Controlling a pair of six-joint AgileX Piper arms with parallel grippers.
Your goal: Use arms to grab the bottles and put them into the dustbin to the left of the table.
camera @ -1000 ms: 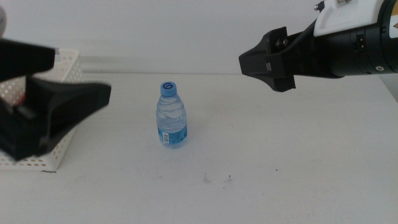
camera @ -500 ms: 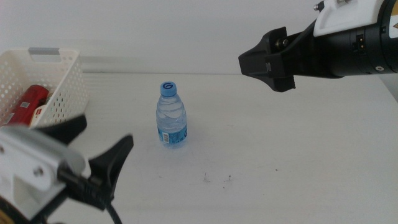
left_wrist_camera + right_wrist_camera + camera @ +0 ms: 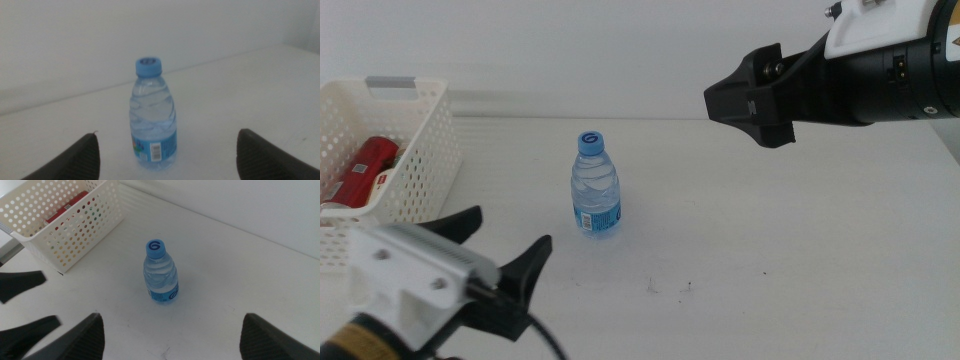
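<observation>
A small clear water bottle (image 3: 596, 186) with a blue cap and label stands upright mid-table. My left gripper (image 3: 505, 242) is low at the front left, open, its jaws facing the bottle (image 3: 153, 120) from a short distance with nothing between them. High at the right my right gripper (image 3: 742, 105) hovers open, looking down on the bottle (image 3: 161, 273). The white perforated dustbin (image 3: 420, 165) sits at the table's left edge, and a red can (image 3: 362, 168) lies inside it.
The dustbin (image 3: 85, 225), with the red can (image 3: 65, 207) in it, also shows in the right wrist view. There the left gripper's dark fingers (image 3: 22, 282) lie near the front-left corner. A few dark specks (image 3: 668, 288) mark the tabletop in front of the bottle.
My left gripper has come away from over the dustbin, dropping to the front left and turning toward the bottle. The right arm and the bottle have not moved.
</observation>
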